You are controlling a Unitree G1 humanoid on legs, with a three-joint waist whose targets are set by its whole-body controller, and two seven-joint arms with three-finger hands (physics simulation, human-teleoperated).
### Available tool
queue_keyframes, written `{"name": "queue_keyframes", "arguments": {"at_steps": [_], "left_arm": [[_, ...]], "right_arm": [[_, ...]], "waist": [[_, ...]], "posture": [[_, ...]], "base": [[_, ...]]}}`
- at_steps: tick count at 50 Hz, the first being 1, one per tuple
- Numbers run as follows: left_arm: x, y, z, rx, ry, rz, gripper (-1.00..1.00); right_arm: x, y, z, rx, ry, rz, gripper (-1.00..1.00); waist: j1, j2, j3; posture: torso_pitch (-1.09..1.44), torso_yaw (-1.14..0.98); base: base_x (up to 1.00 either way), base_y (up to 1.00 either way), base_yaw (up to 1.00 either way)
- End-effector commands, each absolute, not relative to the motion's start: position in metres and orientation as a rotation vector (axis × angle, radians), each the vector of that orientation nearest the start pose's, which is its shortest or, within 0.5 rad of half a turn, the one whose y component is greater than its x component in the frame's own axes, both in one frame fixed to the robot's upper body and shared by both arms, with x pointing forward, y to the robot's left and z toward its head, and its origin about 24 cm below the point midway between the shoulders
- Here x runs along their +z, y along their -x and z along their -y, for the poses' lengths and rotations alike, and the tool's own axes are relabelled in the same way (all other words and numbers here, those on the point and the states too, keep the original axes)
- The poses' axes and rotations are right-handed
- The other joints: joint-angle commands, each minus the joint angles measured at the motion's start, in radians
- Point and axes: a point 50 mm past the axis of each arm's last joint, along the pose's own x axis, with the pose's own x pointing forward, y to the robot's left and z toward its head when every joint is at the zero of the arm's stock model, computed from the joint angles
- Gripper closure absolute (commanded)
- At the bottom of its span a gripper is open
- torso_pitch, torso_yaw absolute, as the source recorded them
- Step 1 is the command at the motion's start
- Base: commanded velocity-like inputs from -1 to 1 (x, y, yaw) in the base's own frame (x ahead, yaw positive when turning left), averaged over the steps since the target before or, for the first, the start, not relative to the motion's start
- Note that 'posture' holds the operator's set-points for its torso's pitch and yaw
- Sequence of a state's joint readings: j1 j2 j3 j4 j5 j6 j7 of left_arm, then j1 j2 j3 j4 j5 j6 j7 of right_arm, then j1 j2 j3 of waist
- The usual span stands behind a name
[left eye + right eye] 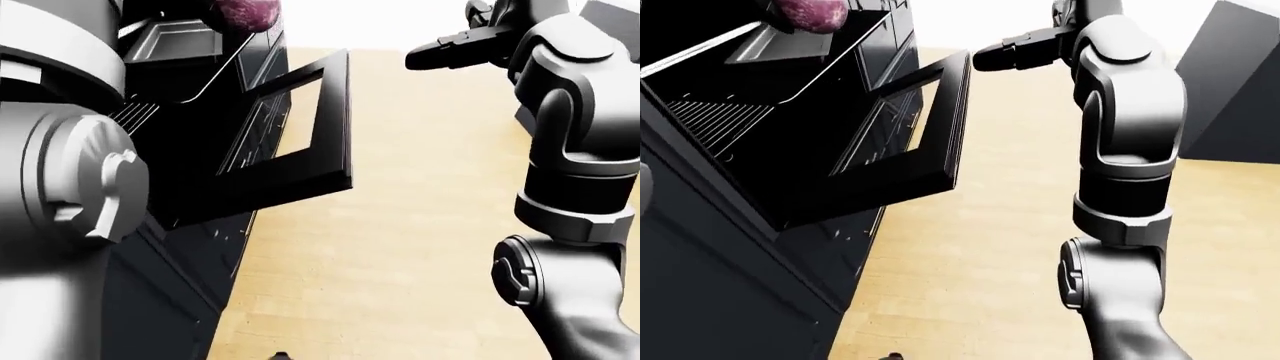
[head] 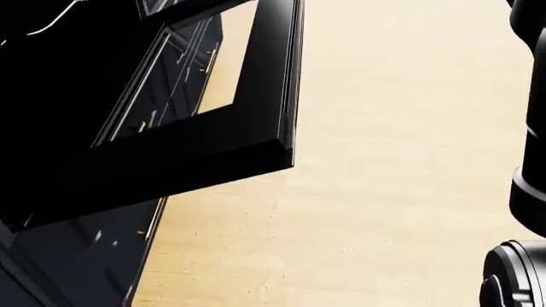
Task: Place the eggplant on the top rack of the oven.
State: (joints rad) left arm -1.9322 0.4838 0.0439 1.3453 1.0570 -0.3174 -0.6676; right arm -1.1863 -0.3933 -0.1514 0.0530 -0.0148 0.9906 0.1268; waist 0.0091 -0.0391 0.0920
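The eggplant [image 1: 812,13] is seen at the top edge, above the open oven door [image 1: 902,161]. It is judged smooth, firm, best gripped mid-body. The right hand [image 1: 1015,46] is raised, fingers extended, empty; the left hand's state cannot be told.

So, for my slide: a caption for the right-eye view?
Eggplant above the open oven door; right hand raised, empty.

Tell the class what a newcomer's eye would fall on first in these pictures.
The open black oven door juts out over the pale wood floor at left of centre in the right-eye view. Right of it rises the black right arm, its right hand stretched out near the top, touching nothing. A purple eggplant peeks in at the top left edge, above the oven's wire rack.
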Motion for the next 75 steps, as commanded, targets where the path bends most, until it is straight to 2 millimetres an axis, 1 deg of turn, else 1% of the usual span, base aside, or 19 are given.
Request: {"name": "queue_keyframes", "arguments": {"at_steps": [1, 5, 7, 10, 21, 26, 28, 30, 34, 38, 39, 49, 54, 56, 60, 61, 64, 69, 75], "left_arm": [[0.459, -0.367, -0.139, -0.240, -1.483, 0.351, 1.00], [0.461, -0.366, -0.139, -0.236, -1.482, 0.356, 1.00], [0.461, -0.366, -0.137, -0.237, -1.481, 0.360, 1.00], [0.461, -0.366, -0.138, -0.235, -1.481, 0.361, 1.00], [0.459, -0.367, -0.139, -0.235, -1.478, 0.358, 1.00], [0.461, -0.366, -0.141, -0.230, -1.478, 0.359, 1.00], [0.461, -0.366, -0.141, -0.228, -1.475, 0.360, 1.00], [0.465, -0.364, -0.140, -0.223, -1.466, 0.369, 1.00], [0.470, -0.361, -0.140, -0.212, -1.463, 0.383, 1.00], [0.475, -0.358, -0.141, -0.199, -1.461, 0.388, 1.00], [0.476, -0.357, -0.141, -0.197, -1.460, 0.389, 1.00], [0.478, -0.356, -0.151, -0.172, -1.465, 0.361, 1.00], [0.480, -0.354, -0.155, -0.160, -1.465, 0.354, 1.00], [0.481, -0.354, -0.155, -0.158, -1.465, 0.354, 1.00], [0.481, -0.353, -0.155, -0.158, -1.467, 0.352, 1.00], [0.481, -0.353, -0.155, -0.157, -1.469, 0.351, 1.00], [0.481, -0.354, -0.153, -0.160, -1.468, 0.354, 1.00], [0.480, -0.354, -0.151, -0.164, -1.470, 0.357, 1.00], [0.482, -0.353, -0.150, -0.164, -1.480, 0.350, 1.00]], "right_arm": [[0.355, -0.344, 0.174, -0.021, 0.216, 0.235, -1.00], [0.357, -0.343, 0.176, -0.026, 0.223, 0.235, -1.00], [0.357, -0.343, 0.176, -0.027, 0.224, 0.235, -1.00], [0.357, -0.343, 0.176, -0.026, 0.223, 0.234, -1.00], [0.351, -0.343, 0.174, -0.027, 0.227, 0.222, -1.00], [0.352, -0.344, 0.171, -0.020, 0.220, 0.228, -1.00], [0.352, -0.346, 0.170, -0.019, 0.223, 0.225, -1.00], [0.352, -0.347, 0.169, -0.019, 0.224, 0.225, -1.00], [0.351, -0.346, 0.168, -0.013, 0.222, 0.228, -1.00], [0.350, -0.346, 0.168, -0.011, 0.222, 0.226, -1.00], [0.350, -0.347, 0.168, -0.011, 0.221, 0.225, -1.00], [0.346, -0.346, 0.170, -0.013, 0.219, 0.212, -1.00], [0.344, -0.345, 0.170, -0.014, 0.214, 0.211, -1.00], [0.343, -0.345, 0.169, -0.011, 0.212, 0.212, -1.00], [0.345, -0.347, 0.169, -0.006, 0.211, 0.214, -1.00], [0.343, -0.347, 0.169, -0.008, 0.210, 0.211, -1.00], [0.344, -0.343, 0.173, -0.016, 0.208, 0.214, -1.00], [0.340, -0.341, 0.178, -0.026, 0.202, 0.210, -1.00], [0.338, -0.341, 0.179, -0.025, 0.195, 0.211, -1.00]], "waist": [[0.006, -0.006, -0.027], [-0.008, 0.091, -0.063], [-0.012, 0.070, -0.071], [-0.017, 0.102, -0.061], [0.002, -0.006, -0.037], [0.013, 0.001, -0.080], [0.017, -0.039, -0.072], [0.014, -0.044, -0.082], [0.009, -0.015, -0.031], [-0.005, 0.064, -0.048], [-0.012, 0.026, -0.040], [0.003, 0.020, -0.081], [0.018, -0.024, -0.082], [0.023, -0.013, -0.078], [0.034, 0.111, -0.067], [0.014, 0.070, -0.045], [0.006, 0.077, -0.056], [0.006, -0.057, -0.044], [0.010, -0.011, -0.040]], "posture": [[0.00, 0.00], [0.00, 0.00], [0.00, 0.00], [0.00, 0.00], [0.00, 0.00], [0.00, 0.00], [0.00, 0.00], [0.00, 0.00], [0.00, 0.00], [0.00, 0.00], [0.00, 0.00], [0.00, 0.00], [0.00, 0.00], [0.00, 0.00], [0.00, 0.00], [0.00, 0.00], [0.00, 0.00], [0.00, 0.00], [0.00, 0.00]], "base": [[0.00, 0.00, 0.00], [0.22, 0.06, 0.00], [0.28, 0.09, 0.00], [0.28, 0.09, 0.00], [0.26, 0.17, 0.00], [0.00, 0.03, 0.00], [0.00, 0.41, 0.00], [0.00, 0.29, 0.00], [0.00, 0.00, 0.00], [0.00, 0.00, 0.00], [0.00, 0.00, 0.00], [0.00, 0.04, 0.00], [0.00, 0.54, 0.00], [0.00, 0.49, 0.00], [0.00, 0.06, 0.00], [0.00, 0.00, 0.00], [0.00, 0.08, 0.00], [0.00, 0.27, 0.00], [0.00, 0.00, 0.00]]}}
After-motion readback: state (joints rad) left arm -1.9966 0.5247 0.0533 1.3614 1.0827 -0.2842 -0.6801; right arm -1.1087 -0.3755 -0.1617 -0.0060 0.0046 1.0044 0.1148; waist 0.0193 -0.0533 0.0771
